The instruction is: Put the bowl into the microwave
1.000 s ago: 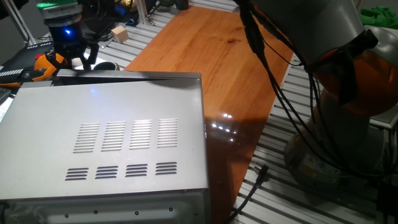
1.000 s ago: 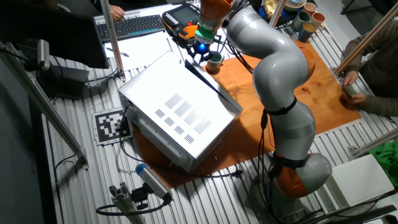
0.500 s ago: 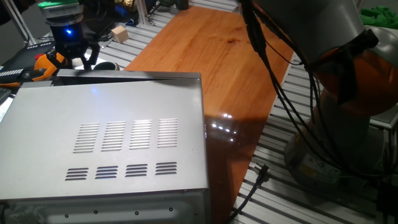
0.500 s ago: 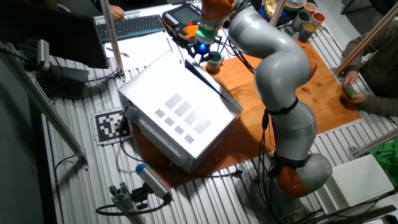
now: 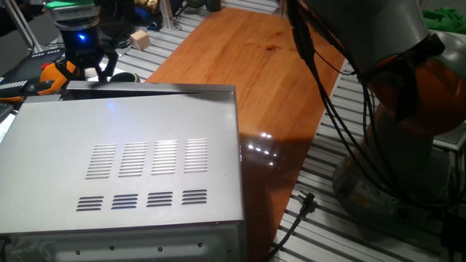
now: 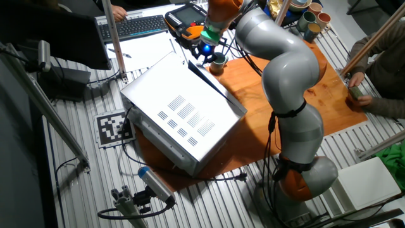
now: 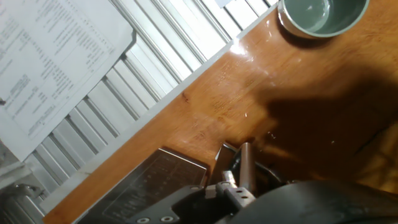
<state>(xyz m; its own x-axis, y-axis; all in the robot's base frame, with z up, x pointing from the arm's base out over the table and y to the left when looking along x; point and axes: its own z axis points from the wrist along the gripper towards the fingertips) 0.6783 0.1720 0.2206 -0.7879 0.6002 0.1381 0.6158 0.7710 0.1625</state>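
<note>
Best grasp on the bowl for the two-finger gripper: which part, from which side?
Pinch the rim wall of the bowl, one finger inside and one outside, coming straight down. It sits upright with its mouth open on the wooden board, and nothing touches it. The gripper hangs close beside it.

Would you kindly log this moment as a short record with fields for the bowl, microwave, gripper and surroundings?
bowl: upright on the wooden board, beside the microwave's far corner, empty
microwave: vented top panel facing up, fills the near side of the board
gripper: hangs over the board near the bowl, holding nothing; jaws partly open
task status: bowl not yet in the microwave
surroundings: printed paper sheet on the slatted table; wooden cube further back
</note>
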